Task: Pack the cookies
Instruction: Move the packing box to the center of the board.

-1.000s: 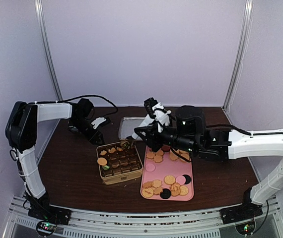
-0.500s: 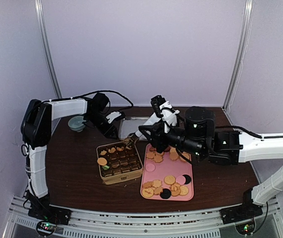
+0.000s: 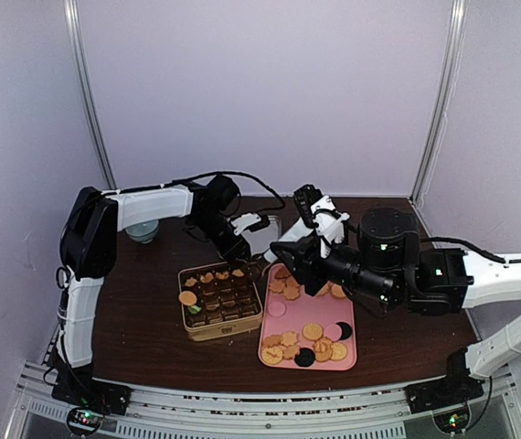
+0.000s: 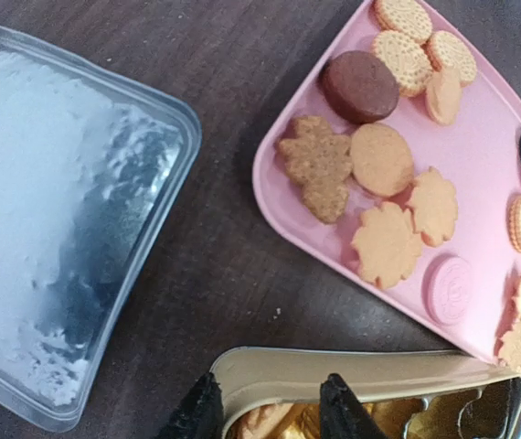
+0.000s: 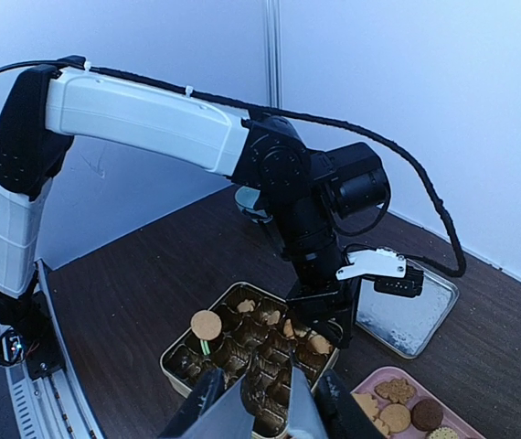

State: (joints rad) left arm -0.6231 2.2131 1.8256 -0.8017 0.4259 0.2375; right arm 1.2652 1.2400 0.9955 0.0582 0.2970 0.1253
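Packing status: cookies point(image 3: 311, 331) spread on tray point(image 4: 480, 137) — some set in tin point(image 3: 227, 329)
L gripper point(image 4: 270, 384): fingers parted over tin's far rim; hold can't be told
R gripper point(image 5: 270, 384): clamped on tongs point(image 5: 251, 413), above tray's far end

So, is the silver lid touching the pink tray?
No, the silver lid lies apart from the pink tray, with bare dark table between them.

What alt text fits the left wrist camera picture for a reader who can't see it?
A pink tray of cookies, tan, dark brown and pink, fills the upper right on a dark table. A silvery tray lies apart to its left, and at the bottom edge the left pincer has its two black fingertips apart over the rim of a gold tin.
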